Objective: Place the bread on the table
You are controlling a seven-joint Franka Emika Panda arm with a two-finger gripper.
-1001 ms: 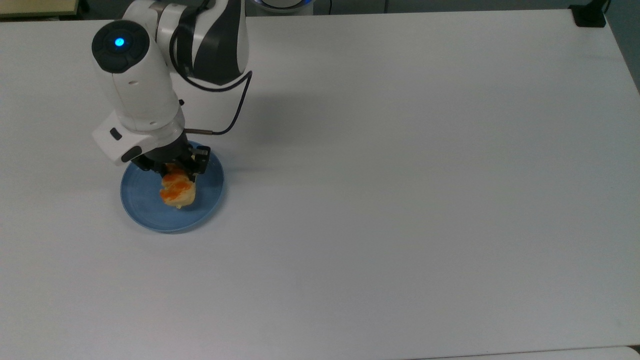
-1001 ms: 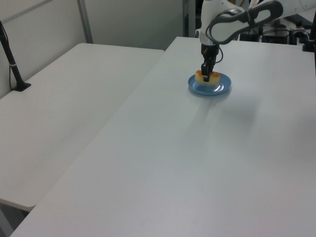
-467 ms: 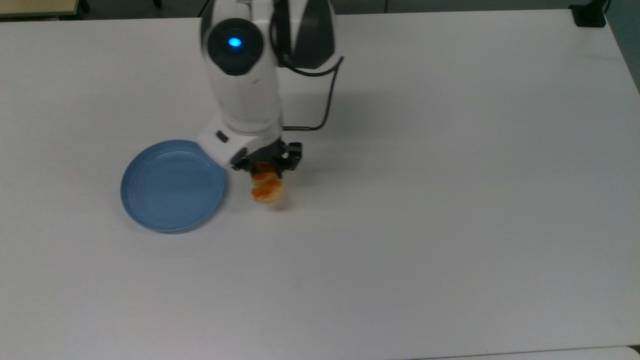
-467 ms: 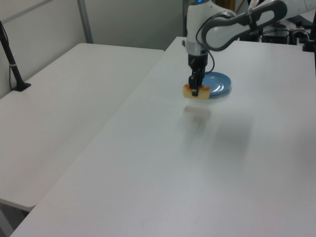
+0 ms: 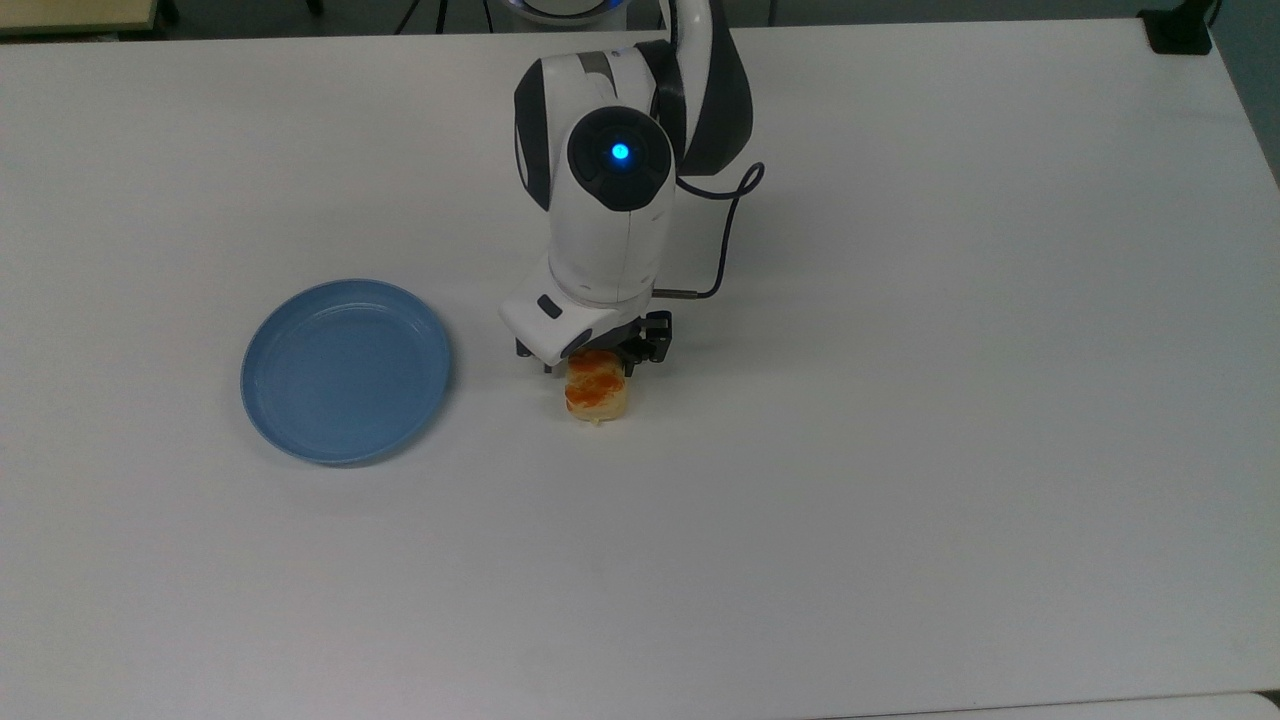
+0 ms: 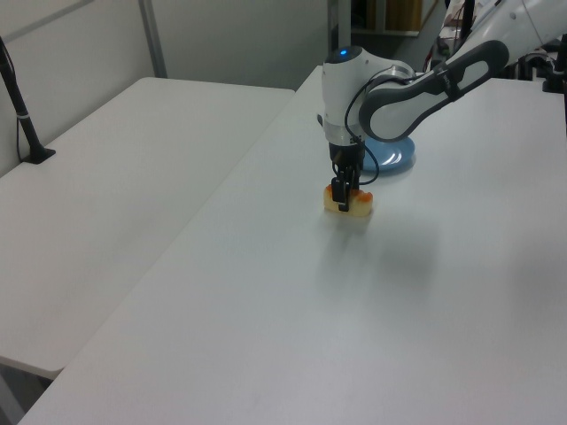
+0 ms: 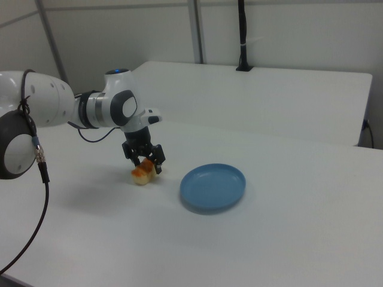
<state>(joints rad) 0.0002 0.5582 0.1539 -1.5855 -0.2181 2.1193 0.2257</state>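
Gripper (image 5: pixel 597 362): I read it as opening around the bread roll (image 5: pixel 597 393), which was directly beneath it. Roll sat low over the white table (image 5: pixel 900 450) (contact unclear), to the top view's right of the blue plate (image 5: pixel 300 430), well clear of its rim.

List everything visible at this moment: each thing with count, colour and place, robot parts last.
bread: one, pale tan with orange patches, at the white table's surface beside the plate, let go by the claw; contact with the table cannot be told.
plate: one, blue, round, nothing on it, on the table at the top view's left of the bread.
table: one, white, under everything.
second table: one, white, at the left view's left.
arm: one, white and black, above the bread.
claw: one, black, opening around the bread.
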